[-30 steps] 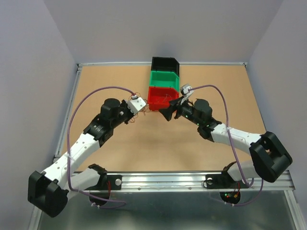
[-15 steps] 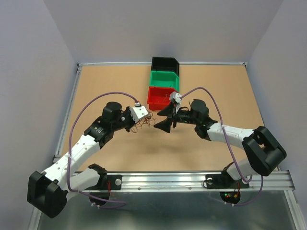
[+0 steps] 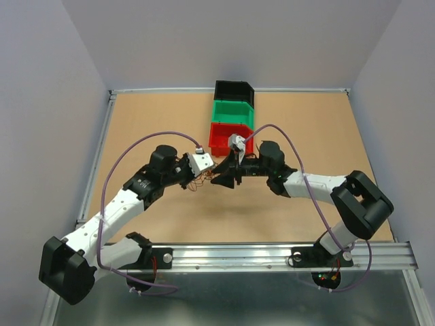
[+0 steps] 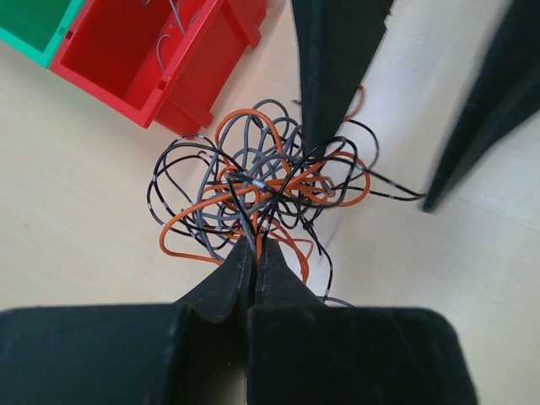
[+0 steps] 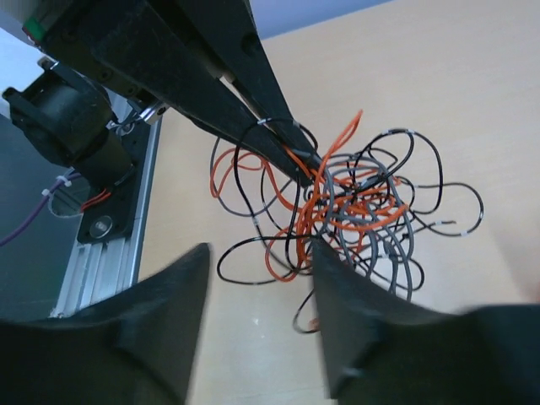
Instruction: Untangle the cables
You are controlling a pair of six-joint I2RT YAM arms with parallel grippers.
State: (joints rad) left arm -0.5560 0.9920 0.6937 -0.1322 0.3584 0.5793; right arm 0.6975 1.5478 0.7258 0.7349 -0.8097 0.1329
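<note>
The cables are a wiry clump of thin orange, grey and black wires held up over the table just in front of the red bin. They also show in the top view and the right wrist view. My left gripper is shut on strands at the clump's near edge; its tip also shows in the right wrist view. My right gripper is open, one finger touching the clump's edge and the other over bare table. In the top view the two grippers, left and right, face each other across the clump.
The red bin, a green bin and a black bin stand in a row behind the clump. A few loose wires lie in the red bin. Purple arm cables arc over both arms.
My right gripper has swung left from the red bin's right side to the clump, facing the left gripper. My left gripper has shifted slightly right and nearer with the clump.
</note>
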